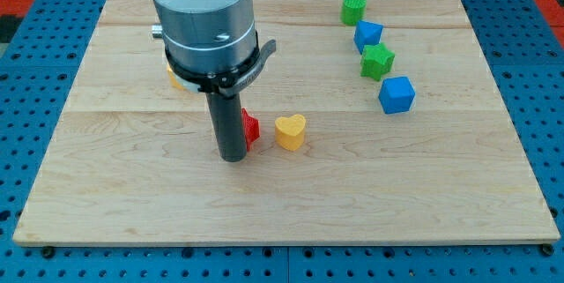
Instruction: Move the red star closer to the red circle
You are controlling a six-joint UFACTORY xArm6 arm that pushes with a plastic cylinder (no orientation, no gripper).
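A pale wood-grained table (132, 204) is seen; blocks are coloured red (251, 127), yellow (290, 131), green (353, 8) and blue (397, 94).

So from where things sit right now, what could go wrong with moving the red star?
My tip hides most of the red star, so contact is hard to judge. The yellow heart lies just to the star's right; a push that way would likely shove it too. No red circle is visible, perhaps hidden behind the arm, so I may aim wrongly.
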